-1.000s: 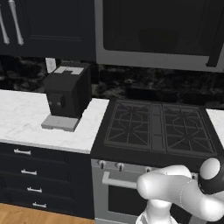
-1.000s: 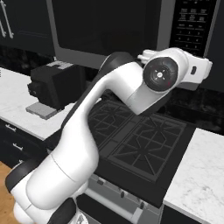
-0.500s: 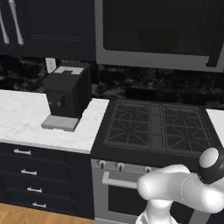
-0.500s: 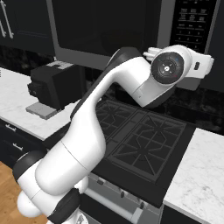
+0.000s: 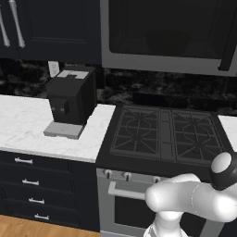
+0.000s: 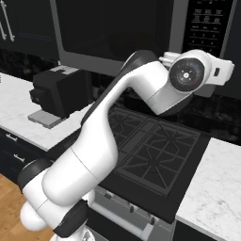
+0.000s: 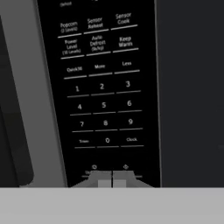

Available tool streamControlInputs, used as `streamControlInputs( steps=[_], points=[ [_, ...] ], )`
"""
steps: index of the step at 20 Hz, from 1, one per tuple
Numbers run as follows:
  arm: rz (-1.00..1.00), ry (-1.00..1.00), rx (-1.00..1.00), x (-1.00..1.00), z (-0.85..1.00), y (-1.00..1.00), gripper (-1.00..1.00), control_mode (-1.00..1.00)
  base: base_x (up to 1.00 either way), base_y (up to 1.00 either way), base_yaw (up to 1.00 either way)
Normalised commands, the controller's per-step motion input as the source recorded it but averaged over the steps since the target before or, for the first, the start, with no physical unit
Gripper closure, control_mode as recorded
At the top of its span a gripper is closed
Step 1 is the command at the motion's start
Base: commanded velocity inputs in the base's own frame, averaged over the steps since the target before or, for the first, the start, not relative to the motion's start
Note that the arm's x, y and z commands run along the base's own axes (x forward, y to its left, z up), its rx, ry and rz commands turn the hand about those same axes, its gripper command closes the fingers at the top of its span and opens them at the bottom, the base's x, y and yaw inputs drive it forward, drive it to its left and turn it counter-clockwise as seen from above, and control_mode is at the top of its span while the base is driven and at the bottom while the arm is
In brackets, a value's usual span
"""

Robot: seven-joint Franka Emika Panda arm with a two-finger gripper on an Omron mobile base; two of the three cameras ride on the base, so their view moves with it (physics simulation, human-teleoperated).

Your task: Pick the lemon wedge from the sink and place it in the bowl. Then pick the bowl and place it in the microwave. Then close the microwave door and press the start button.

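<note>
Microwave (image 7: pixel 105 87) keypad, jaws shut, empty

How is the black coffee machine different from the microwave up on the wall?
The coffee machine sits on the white counter, while the microwave is mounted high above the stove. The coffee machine is a small, narrow box; the microwave is much wider. The coffee machine is all black with a grey tray, but the microwave has a grey frame and a button panel. Both are dark and boxy.
</note>
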Motion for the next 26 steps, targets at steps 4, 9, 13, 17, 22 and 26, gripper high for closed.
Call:
streamControlInputs(
  steps=[4,9,13,17,22,26],
  points=[
    [0.00,0.00,0.00,0.05,-0.24,-0.04,1.00,-1.00,0.00,0.00,0.00],
    [0.00,0.00,0.00,0.16,-0.20,-0.19,1.00,-1.00,0.00,0.00,0.00],
    [0.00,0.00,0.00,0.23,-0.07,-0.09,1.00,-1.00,0.00,0.00,0.00],
    [0.00,0.00,0.00,0.17,-0.05,0.00,1.00,-1.00,0.00,0.00,0.00],
    [0.00,0.00,0.00,0.12,-0.12,-0.09,1.00,-1.00,0.00,0.00,0.00],
    [0.00,0.00,0.00,0.15,-0.10,-0.08,1.00,-1.00,0.00,0.00,0.00]
  ],
)
